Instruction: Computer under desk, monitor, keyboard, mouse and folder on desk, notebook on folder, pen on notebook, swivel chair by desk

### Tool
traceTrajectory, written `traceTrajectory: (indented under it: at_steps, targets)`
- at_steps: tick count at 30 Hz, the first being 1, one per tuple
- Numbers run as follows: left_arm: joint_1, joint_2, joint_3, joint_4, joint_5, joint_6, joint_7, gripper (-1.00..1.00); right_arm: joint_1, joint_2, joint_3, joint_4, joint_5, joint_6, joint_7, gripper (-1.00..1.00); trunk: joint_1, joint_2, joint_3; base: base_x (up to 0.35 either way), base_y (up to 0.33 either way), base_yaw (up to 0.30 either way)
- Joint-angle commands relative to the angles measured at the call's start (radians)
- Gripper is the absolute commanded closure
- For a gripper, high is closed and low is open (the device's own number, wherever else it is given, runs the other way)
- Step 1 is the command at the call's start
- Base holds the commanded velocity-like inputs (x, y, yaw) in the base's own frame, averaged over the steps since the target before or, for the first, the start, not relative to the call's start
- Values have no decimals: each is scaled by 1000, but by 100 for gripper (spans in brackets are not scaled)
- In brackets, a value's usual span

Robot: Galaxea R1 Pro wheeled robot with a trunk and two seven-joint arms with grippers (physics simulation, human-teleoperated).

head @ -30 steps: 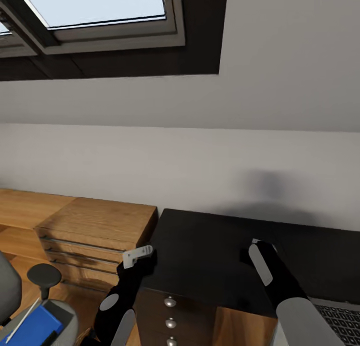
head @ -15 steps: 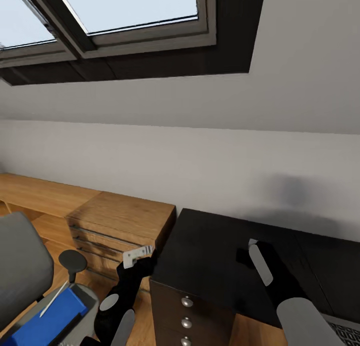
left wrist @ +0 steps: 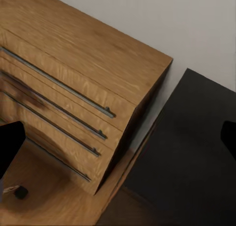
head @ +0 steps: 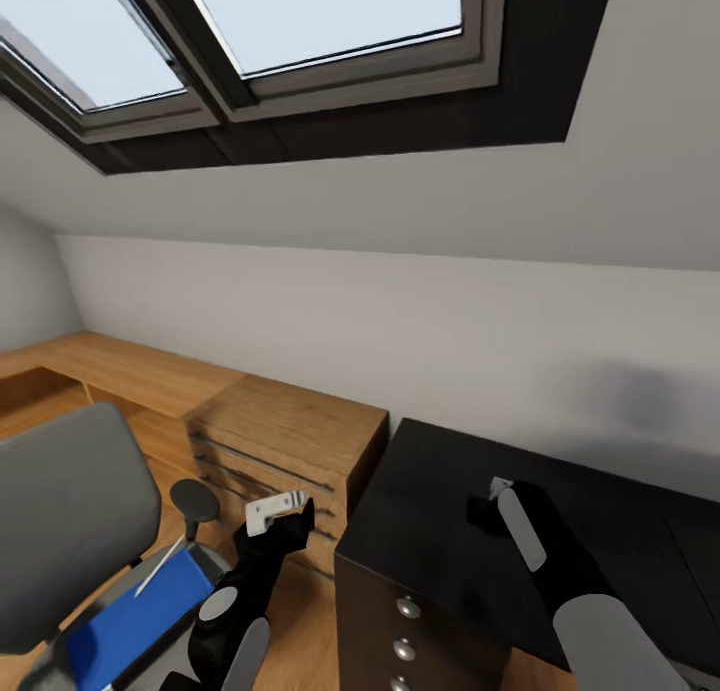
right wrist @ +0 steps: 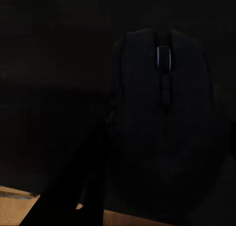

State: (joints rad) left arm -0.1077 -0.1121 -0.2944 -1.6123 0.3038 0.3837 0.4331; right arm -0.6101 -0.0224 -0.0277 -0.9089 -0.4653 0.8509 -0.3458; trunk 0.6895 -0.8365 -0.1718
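Observation:
The grey swivel chair (head: 70,511) stands at the lower left, with the blue folder (head: 125,626) on its seat and a thin white pen (head: 160,569) lying across the folder. My left gripper (head: 285,516) (left wrist: 118,140) hangs open and empty between the chair and the black desk (head: 440,511). My right gripper (head: 485,511) hovers over the desk's near left part, shut on the black mouse (right wrist: 164,137), which looms close in the right wrist view. The notebook, keyboard, monitor and computer are out of view.
A light wood cabinet (head: 290,441) (left wrist: 73,73) with bar handles stands against the wall, a narrow gap from the desk's left end. The desk's drawer pedestal (head: 405,611) with silver knobs faces me. Wood floor (left wrist: 44,206) lies between the chair and the cabinet. Skylights slope overhead.
The view has swung to the left, so the chair and folder show more fully and the keyboard has left the lower right. Both arms keep their pose relative to my body.

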Motion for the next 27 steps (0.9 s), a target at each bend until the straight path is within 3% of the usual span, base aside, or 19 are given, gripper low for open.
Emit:
traceTrajectory:
  at_steps: [1,19,23,27]
  targets:
    - [-1,0,-2,-1,9,3,9,-100,0,0,0,-1,-11,2,-1,100,0,-1,-2,0,0,273]
    - [-1,0,-2,-1,9,2,9,-100,3,-1,3,2,-10,4,17,100,0,-1,-2,0,0,273]
    - [-1,0,-2,-1,9,1,9,-100,8,-2,48,4,-10,4,67,100,0,-1,-2,0,0,273]
    - [-1,0,-2,-1,9,1,9,-100,9,-3,62,4,-9,3,95,100,0,-1,-2,0,0,273]
